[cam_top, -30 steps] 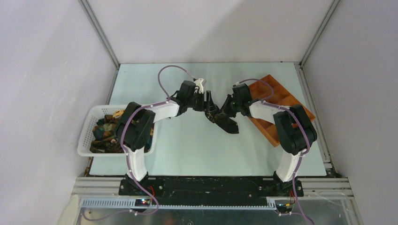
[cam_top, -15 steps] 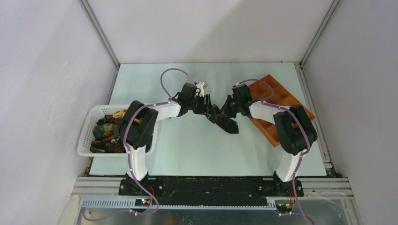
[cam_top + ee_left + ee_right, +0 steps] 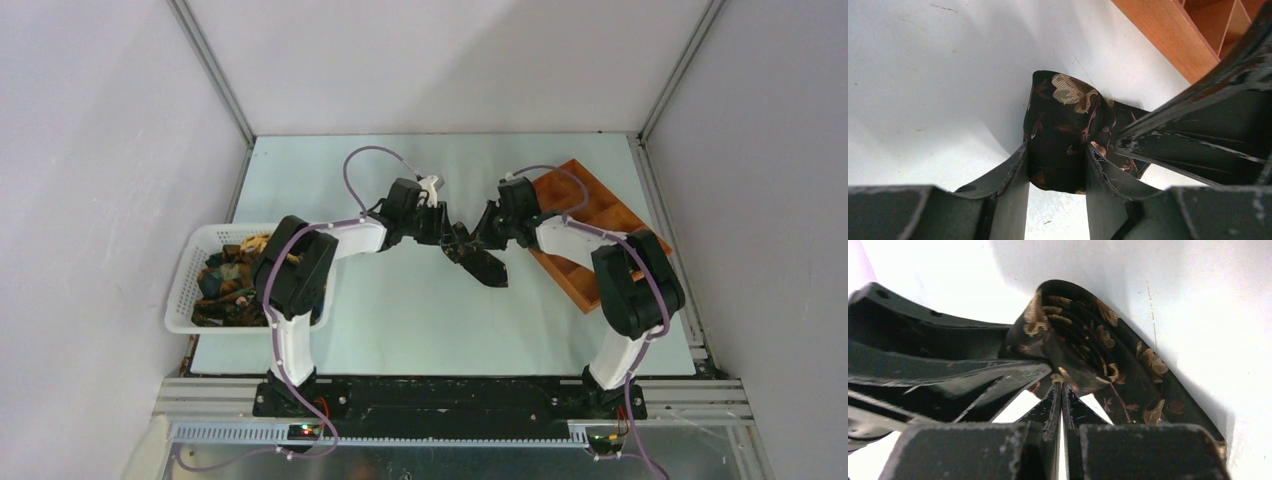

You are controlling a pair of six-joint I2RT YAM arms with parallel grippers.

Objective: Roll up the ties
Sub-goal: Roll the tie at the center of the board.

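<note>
Part-rolled tie [image 3: 1063, 125] lying near centre of counter [image 3: 400, 320], a bit twd far edge. L hand [image 3: 1057, 152] approx. half open, both fingers pressed on sides of roll. R hand [image 3: 1061, 390] fully closed, tips just by fabric at roll's edge.

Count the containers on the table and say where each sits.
2. The white mesh basket sits at the table's left edge, holding a heap of ties; the orange compartment tray lies at the right side. None seems hidden.
</note>
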